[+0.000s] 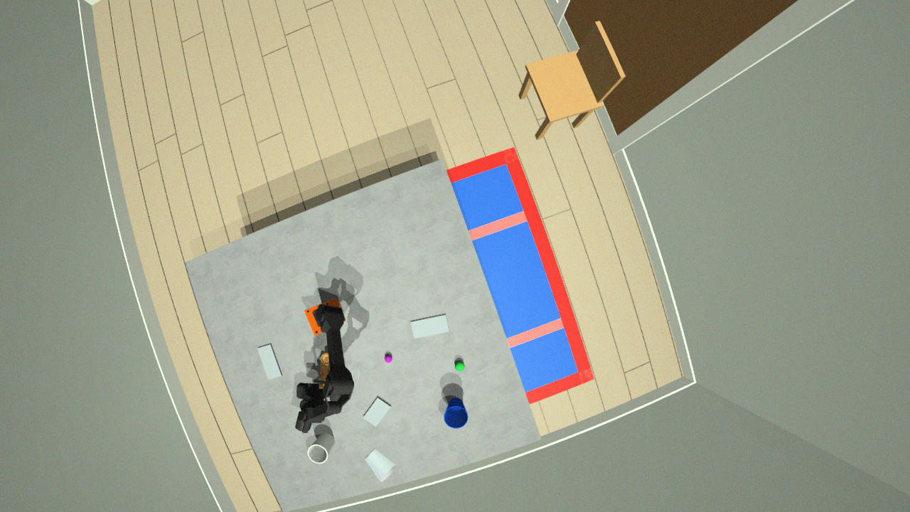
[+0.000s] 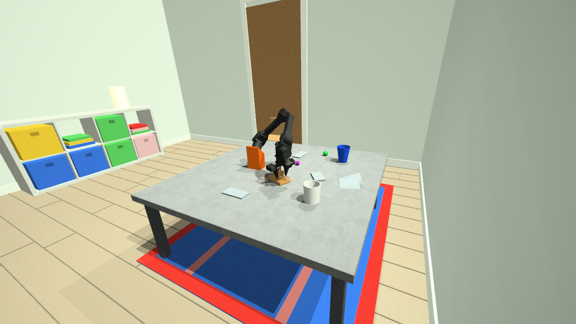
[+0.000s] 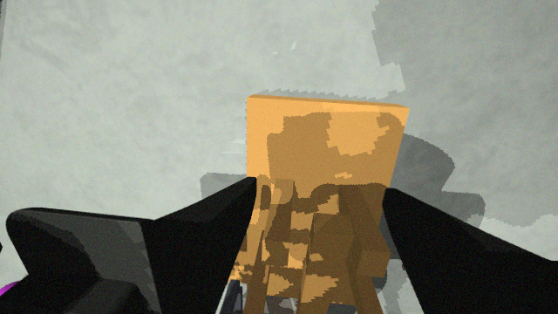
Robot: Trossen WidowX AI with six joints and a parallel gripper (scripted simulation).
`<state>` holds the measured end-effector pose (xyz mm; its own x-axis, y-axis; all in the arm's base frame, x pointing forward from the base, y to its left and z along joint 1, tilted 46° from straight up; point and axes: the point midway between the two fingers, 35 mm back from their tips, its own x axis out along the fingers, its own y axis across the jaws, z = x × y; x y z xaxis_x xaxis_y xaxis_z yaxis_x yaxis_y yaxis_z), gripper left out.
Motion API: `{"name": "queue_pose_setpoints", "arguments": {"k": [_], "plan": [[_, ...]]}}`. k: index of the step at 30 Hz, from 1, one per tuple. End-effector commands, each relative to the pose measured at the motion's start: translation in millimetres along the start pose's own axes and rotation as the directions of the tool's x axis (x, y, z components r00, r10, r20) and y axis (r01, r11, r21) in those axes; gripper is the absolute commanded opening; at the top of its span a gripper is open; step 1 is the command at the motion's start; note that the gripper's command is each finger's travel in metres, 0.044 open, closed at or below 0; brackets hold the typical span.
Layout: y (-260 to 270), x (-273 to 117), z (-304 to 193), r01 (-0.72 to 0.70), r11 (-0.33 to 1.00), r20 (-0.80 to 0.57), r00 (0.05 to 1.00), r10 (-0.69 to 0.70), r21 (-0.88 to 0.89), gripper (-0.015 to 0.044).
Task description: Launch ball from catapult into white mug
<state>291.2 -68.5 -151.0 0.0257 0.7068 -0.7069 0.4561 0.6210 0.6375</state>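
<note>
A wooden catapult (image 1: pixel 321 363) (image 2: pixel 280 181) (image 3: pixel 261 115) stands on the grey table (image 1: pixel 394 254) (image 2: pixel 189 193), under my arm. My gripper (image 1: pixel 311 407) (image 2: pixel 281 173) (image 3: pixel 318 190) points down over it, partly open, with one finger on each side of its frame. Whether the fingers touch it is unclear. The catapult's spoon is out of the wrist view. The white mug (image 1: pixel 317 454) (image 2: pixel 311 192) stands upright a short way beyond the gripper. A magenta ball (image 1: pixel 388 358) (image 2: pixel 297 163) (image 3: pixel 5 289) and a green ball (image 1: pixel 459 366) (image 2: pixel 325 153) lie on the table.
A blue cup (image 1: pixel 455 417) (image 2: pixel 343 154) stands near the green ball. Flat pale slabs (image 1: pixel 429 326) (image 1: pixel 269 360) (image 1: pixel 377 411) and a pale ribbed piece (image 1: pixel 380 464) (image 2: pixel 351 181) lie around the catapult. An orange block (image 1: pixel 311 321) (image 2: pixel 255 158) stands at the arm's base.
</note>
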Motion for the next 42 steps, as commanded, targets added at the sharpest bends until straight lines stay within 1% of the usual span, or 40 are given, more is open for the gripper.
{"name": "queue_pose_setpoints", "arguments": {"k": [1, 4, 10, 11, 14, 15, 22, 42], "plan": [[0.1, -0.2, 0.2, 0.000, 1.000, 0.001, 1.000, 0.000, 0.000, 0.0230], [0.1, -0.2, 0.2, 0.000, 1.000, 0.001, 1.000, 0.000, 0.000, 0.0151], [0.1, -0.2, 0.2, 0.000, 1.000, 0.001, 1.000, 0.000, 0.000, 0.0111], [0.0, -3.0, 0.4, 0.000, 1.000, 0.001, 1.000, 0.000, 0.000, 0.0085], [-0.8, -39.2, 1.1, 0.003, 1.000, 0.001, 1.000, -0.003, 0.000, 0.0006], [-0.9, -47.7, 0.7, 0.003, 1.000, 0.001, 1.000, -0.003, 0.000, 0.0000], [-1.2, -47.7, 0.8, 0.002, 1.000, 0.000, 1.000, -0.002, 0.003, 0.0000], [-1.3, -15.0, 1.4, -0.002, 1.000, -0.002, 1.000, 0.002, 0.007, 0.0000]]}}
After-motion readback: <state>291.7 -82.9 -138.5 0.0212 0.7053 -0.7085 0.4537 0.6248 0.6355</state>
